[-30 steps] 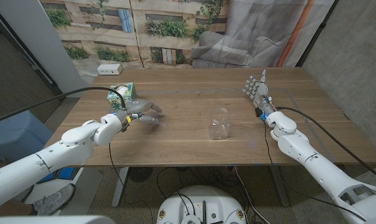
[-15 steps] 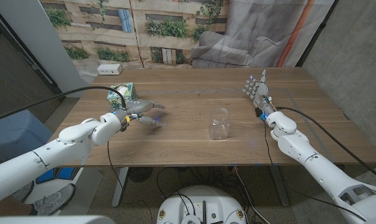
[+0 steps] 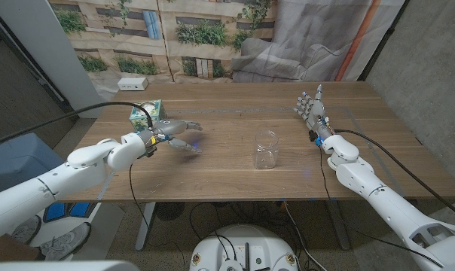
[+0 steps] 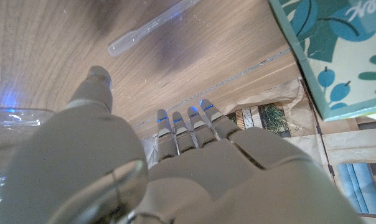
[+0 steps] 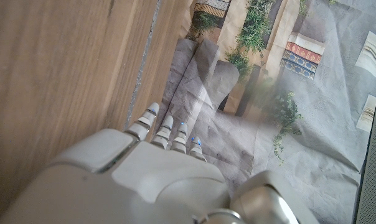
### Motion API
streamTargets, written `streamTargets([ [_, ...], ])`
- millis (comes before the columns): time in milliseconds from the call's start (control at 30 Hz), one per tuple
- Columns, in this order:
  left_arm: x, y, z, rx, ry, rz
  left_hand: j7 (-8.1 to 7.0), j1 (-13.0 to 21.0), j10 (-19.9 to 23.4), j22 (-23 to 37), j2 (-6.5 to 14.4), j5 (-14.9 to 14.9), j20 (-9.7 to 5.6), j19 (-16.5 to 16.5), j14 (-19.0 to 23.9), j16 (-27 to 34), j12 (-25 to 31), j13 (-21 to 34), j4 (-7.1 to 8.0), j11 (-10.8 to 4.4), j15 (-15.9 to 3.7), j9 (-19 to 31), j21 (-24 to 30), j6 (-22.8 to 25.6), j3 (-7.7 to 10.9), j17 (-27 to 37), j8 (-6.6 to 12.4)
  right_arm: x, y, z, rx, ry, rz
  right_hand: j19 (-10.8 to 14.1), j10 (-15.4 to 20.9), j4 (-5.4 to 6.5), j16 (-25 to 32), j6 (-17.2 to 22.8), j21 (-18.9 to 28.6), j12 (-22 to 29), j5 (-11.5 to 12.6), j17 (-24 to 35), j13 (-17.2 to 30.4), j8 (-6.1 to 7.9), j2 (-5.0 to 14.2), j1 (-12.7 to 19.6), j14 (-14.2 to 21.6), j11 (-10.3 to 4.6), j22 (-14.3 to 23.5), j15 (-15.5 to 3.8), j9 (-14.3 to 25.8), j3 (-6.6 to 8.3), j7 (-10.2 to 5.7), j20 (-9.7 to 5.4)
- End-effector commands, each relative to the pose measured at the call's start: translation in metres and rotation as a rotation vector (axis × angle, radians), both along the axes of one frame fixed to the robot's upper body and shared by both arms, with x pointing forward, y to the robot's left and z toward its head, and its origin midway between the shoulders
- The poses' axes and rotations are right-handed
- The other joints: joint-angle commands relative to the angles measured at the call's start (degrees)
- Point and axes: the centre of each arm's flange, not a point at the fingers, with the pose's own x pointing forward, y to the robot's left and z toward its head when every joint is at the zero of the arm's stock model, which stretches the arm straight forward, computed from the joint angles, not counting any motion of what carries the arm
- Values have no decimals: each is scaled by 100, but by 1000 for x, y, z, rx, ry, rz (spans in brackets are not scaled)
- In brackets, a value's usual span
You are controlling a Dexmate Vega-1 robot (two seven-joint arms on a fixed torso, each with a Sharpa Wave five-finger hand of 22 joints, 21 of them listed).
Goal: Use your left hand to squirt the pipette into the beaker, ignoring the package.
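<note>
Pipette [image 4: 152, 26] lies loose on the worktop [image 3: 227, 162] just beyond the left robot hand [image 3: 176, 135], whose fingers are spread and hold nothing; looks light, soft plastic, so likely skids — pinch the bulb end gently, beaker [image 3: 266, 149] well apart.

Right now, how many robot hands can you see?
2. The left hand hovers over the table beside the green package; the right hand stands upright near the table's right side.
</note>
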Motion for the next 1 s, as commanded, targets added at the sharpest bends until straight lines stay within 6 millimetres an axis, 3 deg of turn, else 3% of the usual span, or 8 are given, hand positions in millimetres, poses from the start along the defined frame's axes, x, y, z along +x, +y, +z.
streamTargets([
  [33, -1, 10, 10, -212, -48, -95, 11, -47, 106, 16, 96, -7, -5, 104, 102, 41, 42, 0, 51, -8, -301, 13, 66, 119, 4, 12, 51, 0, 0, 0, 0, 0, 0, 44, 3, -5, 34, 5, -20, 32, 26, 21, 15, 20, 335, 0, -47, -29, 29, -480, 12, -44, -53, 12],
  [300, 10, 19, 5, -422, -26, -136, 9, -124, 258, 20, 214, -14, -2, 227, 252, 62, 75, 0, 66, -17, -335, 13, 98, 293, 9, 5, 86, 0, 0, 0, 0, 0, 0, 45, -21, -5, 35, 1, -19, 22, 26, 21, 14, 19, 333, 0, -46, -26, 29, -474, 12, -44, -50, 12],
  [667, 28, 18, -4, -618, -3, -176, 51, -503, 89, 27, 446, -42, -70, 213, 160, 9, 0, 6, 224, 60, -255, 15, 70, -67, -63, 17, -59, 0, 0, 0, 0, 0, 0, 43, -26, -4, 35, 5, -20, 19, 27, 21, 14, 20, 336, 0, -46, -17, 29, -475, 12, -43, -46, 12],
  [867, 36, 17, -7, -713, 5, -165, 62, -544, 59, 28, 481, -40, -74, 206, 123, -10, -5, 6, 222, 113, -221, 14, 65, -34, -63, 9, -32, 0, 0, 0, 0, 0, 0, 42, -4, -5, 36, 11, -21, 29, 27, 21, 15, 22, 336, 1, -44, -13, 29, -475, 12, -43, -48, 15],
  [1000, 43, 17, -12, -792, 30, -181, 60, -709, 62, 29, 603, -37, -91, 207, 122, 1, 5, 6, 308, 151, -210, 14, 63, -108, -61, 28, -49, 0, 0, 0, 0, 0, 0, 40, -9, -5, 34, 8, -22, 27, 26, 21, 15, 21, 335, 0, -49, -7, 29, -485, 12, -44, -49, 14],
])
